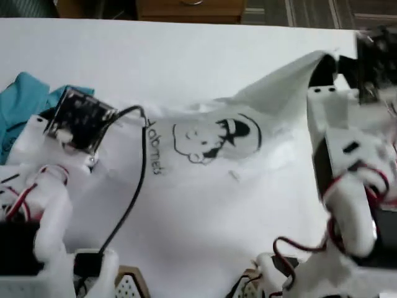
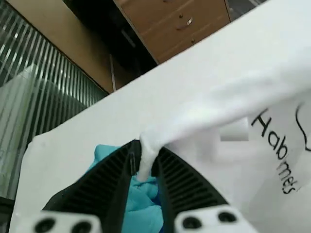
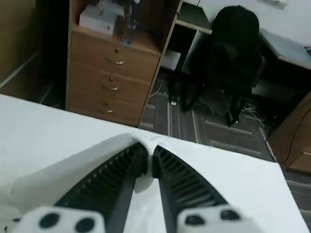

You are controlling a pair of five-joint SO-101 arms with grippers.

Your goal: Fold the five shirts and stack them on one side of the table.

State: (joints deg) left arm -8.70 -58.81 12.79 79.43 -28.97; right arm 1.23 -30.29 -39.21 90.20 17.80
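Pinching shirt (image 1: 205, 198): left gripper (image 2: 146, 158), right gripper (image 3: 148, 156)

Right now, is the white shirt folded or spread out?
Spread, not folded: the white shirt lies open on the table, print up, one edge pinched in each arm's shut jaws.

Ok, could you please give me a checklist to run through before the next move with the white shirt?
1. Left tool shut on white shirt: ok.
2. Right tool shut on the shirt: ok.
3. Shirt lying flat: not ok, raised at the right tool, wrinkled.
4. Teal shirt free of left tool: cannot tell, it lies just beneath.
5. Black cable off the shirt: not ok, it crosses it.
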